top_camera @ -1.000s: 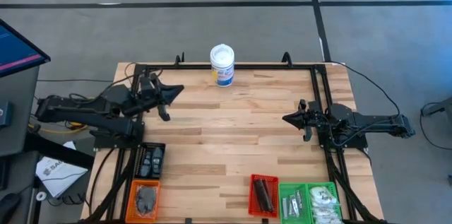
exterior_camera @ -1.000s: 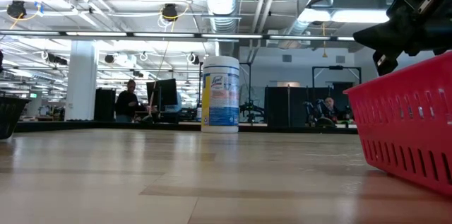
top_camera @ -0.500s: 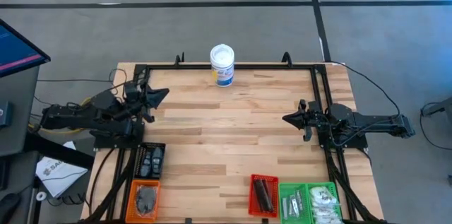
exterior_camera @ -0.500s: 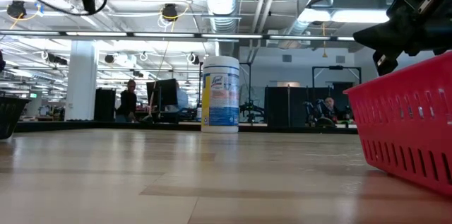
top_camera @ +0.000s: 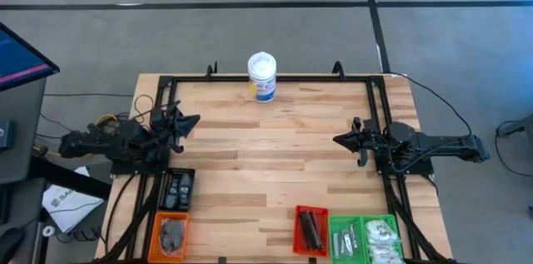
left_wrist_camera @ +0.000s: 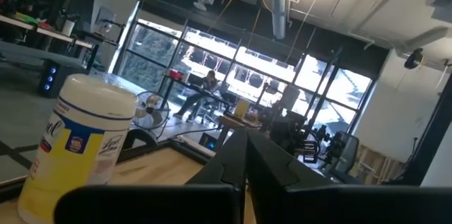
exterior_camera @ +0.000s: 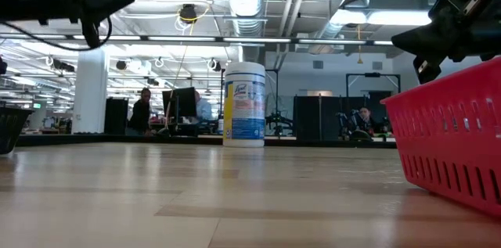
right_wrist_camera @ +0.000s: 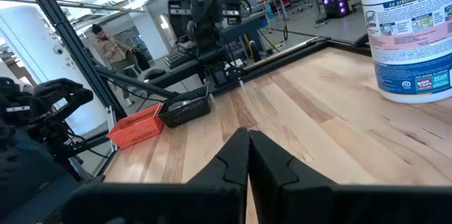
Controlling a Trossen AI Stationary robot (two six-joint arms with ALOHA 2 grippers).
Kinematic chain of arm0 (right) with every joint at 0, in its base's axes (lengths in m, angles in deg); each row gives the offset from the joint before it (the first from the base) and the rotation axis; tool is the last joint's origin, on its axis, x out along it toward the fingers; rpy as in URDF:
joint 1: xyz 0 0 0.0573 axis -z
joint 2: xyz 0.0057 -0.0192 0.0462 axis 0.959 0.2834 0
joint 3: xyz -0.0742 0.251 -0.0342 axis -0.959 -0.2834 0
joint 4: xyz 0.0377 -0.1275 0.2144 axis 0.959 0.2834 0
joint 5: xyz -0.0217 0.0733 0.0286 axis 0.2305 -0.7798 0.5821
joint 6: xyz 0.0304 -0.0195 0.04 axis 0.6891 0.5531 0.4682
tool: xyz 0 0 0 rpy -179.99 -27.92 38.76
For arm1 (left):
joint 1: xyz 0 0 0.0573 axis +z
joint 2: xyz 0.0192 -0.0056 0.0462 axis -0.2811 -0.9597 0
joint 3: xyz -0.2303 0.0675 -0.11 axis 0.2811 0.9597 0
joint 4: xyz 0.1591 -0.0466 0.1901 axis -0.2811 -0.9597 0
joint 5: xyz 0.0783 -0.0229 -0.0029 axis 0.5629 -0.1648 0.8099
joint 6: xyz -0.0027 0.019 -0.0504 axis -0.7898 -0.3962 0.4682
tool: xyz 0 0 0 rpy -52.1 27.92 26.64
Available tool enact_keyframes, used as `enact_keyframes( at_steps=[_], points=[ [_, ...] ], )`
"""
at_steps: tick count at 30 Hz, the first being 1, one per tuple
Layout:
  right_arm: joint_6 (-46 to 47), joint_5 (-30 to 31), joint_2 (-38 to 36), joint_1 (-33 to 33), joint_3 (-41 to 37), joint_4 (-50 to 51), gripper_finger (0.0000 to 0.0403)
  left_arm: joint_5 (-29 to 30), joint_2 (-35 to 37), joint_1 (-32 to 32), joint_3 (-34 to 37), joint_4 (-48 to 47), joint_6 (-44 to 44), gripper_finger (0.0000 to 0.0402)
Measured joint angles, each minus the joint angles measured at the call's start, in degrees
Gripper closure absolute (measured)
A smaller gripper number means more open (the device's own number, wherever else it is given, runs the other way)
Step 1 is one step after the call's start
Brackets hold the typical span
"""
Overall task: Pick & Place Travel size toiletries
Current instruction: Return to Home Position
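The travel size toiletries lie sorted in trays along the table's near edge: dark pieces in a black tray [top_camera: 176,189], greyish ones in an orange tray [top_camera: 172,235], dark sticks in a red tray [top_camera: 311,231], white packets in green trays [top_camera: 365,237]. My left gripper [top_camera: 193,120] hangs shut and empty over the table's left side, its fingers [left_wrist_camera: 245,160] pointing toward the right edge. My right gripper [top_camera: 337,140] waits shut and empty over the right side, its fingers [right_wrist_camera: 247,157] pointing left.
A white tub with a blue label [top_camera: 261,77] stands upright at the middle of the far edge, also seen as the tub [exterior_camera: 244,104]. A black frame [top_camera: 275,79] runs along the table's far, left and right sides. The red tray's wall [exterior_camera: 458,134] is close to the low camera. People sit in the room beyond.
My left gripper has drawn back toward the table's left edge and come down as its arm folded in; it stays shut and empty. The right arm has kept still.
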Motion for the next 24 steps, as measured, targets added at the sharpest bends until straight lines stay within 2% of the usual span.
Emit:
enact_keyframes(
  at_steps=[3,5,10,15,18,21,24],
  points=[
    [0.0,0.0,0.0,0.0,0.0,0.0,0.0403,0.0,1.6,0.0,3.5,2.4,0.0,0.0401],
    [0.0,0.0,0.0,0.0,0.0,0.0,0.0403,0.0,1.9,0.0,3.4,2.0,-0.3,0.0401],
    [0.0,0.0,0.0,0.0,0.0,0.0,0.0403,-0.6,3.1,0.1,3.4,2.5,-7.0,0.0401],
    [0.0,0.0,0.0,0.0,0.0,0.0,0.0403,-9.5,3.7,1.2,3.4,1.8,-13.7,0.0401],
    [0.0,0.0,0.0,0.0,0.0,0.0,0.0403,-11.5,3.7,1.6,3.4,-3.4,-11.1,0.0401],
    [0.0,0.0,0.0,0.0,0.0,0.0,0.0403,-10.2,3.7,2.0,3.4,-9.1,-5.7,0.0401],
    [0.0,0.0,0.0,0.0,0.0,0.0,0.0403,-9.4,3.8,2.2,3.4,-12.3,-4.0,0.0401]
  ],
)
